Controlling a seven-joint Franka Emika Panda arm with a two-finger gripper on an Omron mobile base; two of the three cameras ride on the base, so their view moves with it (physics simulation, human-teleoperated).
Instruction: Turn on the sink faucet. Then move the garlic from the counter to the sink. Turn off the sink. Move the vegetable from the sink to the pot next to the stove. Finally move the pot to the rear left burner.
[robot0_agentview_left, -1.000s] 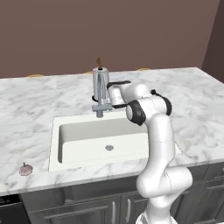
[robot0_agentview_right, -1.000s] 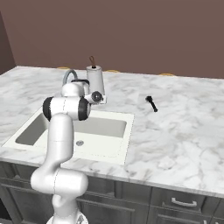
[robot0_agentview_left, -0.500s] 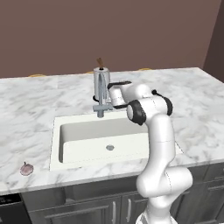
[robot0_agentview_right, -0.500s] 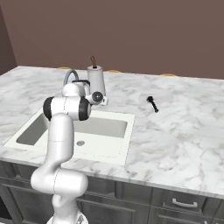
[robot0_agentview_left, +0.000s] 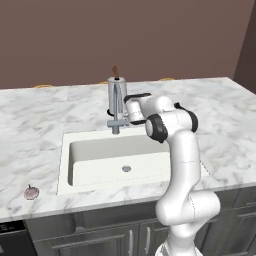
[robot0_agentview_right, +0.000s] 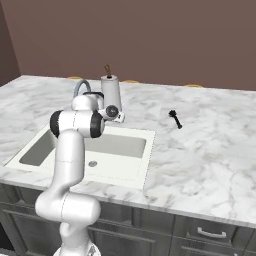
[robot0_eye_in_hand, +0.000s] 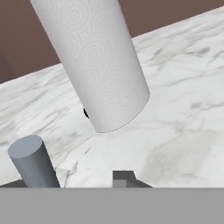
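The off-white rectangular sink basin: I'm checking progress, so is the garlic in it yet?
Not yet. The off-white sink basin holds just its drain; the small pinkish garlic bulb lies on the white marble counter.

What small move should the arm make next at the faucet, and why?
Probably nudge the gripper sideways against the sink faucet lever: the hand sits right at its base, no water shows in the sink, and the garlic lies untouched on the counter.

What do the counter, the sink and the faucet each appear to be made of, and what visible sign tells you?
Counter: looks like polished white marble, going by its grey veining. Sink: smooth off-white, perhaps ceramic or composite; plain matte walls with a small metal drain. Faucet: seemingly brushed steel, with an even grey sheen.
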